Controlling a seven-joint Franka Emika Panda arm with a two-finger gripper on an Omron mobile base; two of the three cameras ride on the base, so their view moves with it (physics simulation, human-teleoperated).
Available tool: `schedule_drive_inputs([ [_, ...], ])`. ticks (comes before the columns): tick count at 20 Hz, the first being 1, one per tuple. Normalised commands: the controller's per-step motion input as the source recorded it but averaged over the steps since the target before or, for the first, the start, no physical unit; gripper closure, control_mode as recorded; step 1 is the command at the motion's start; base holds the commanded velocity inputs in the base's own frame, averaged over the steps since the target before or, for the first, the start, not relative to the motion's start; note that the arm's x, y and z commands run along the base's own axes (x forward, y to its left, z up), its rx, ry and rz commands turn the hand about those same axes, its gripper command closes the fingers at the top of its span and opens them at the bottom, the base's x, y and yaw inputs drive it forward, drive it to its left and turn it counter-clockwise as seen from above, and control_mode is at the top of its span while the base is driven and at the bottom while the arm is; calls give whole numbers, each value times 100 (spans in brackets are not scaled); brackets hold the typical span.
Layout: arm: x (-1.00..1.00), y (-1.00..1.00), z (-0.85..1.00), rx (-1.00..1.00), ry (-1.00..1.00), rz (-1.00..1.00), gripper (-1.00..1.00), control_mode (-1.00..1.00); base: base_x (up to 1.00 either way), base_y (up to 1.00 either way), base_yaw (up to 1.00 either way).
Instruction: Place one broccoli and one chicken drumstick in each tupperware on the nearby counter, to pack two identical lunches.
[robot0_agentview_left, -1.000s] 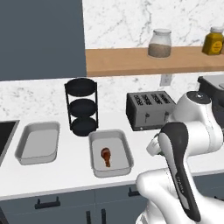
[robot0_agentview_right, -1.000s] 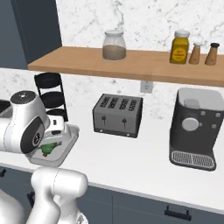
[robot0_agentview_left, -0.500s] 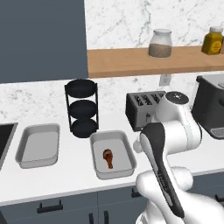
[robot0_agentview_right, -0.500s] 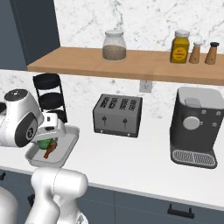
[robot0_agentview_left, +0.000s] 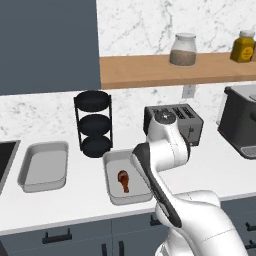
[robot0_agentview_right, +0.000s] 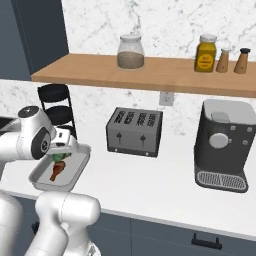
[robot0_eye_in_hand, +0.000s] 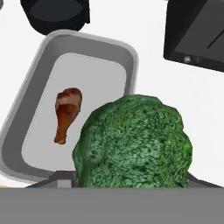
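End effector (robot0_agentview_right: 61, 156) clamped on a broccoli (robot0_eye_in_hand: 133, 142), held above the right-hand tupperware (robot0_agentview_left: 111, 165). That tray contains one reddish-brown chicken drumstick (robot0_agentview_left: 123, 180). Since the earlier frame the arm has swung left, over the tray. Left tupperware (robot0_agentview_left: 44, 166) on the surface (robot0_agentview_left: 210, 165) unchanged.

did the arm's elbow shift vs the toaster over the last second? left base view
Yes. It swung left: it was right of the toaster, and now it stands in front of it, nearer the tupperware holding the chicken drumstick.
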Motion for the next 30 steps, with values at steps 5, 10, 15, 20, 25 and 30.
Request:
schedule_drive_inputs([
  [5,57,28,-48,0,1,-8,100,-100,0,0,0],
  [10,46,23,-39,0,3,-6,100,-100,0,0,0],
  [15,44,3,-46,0,1,-3,100,-100,0,0,0],
  [20,45,3,-33,0,1,-2,100,-100,0,0,0],
  [25,54,16,-34,0,1,-2,-100,-100,0,0,0],
  [30,18,13,10,0,-1,-2,-100,-100,0,0,0],
])
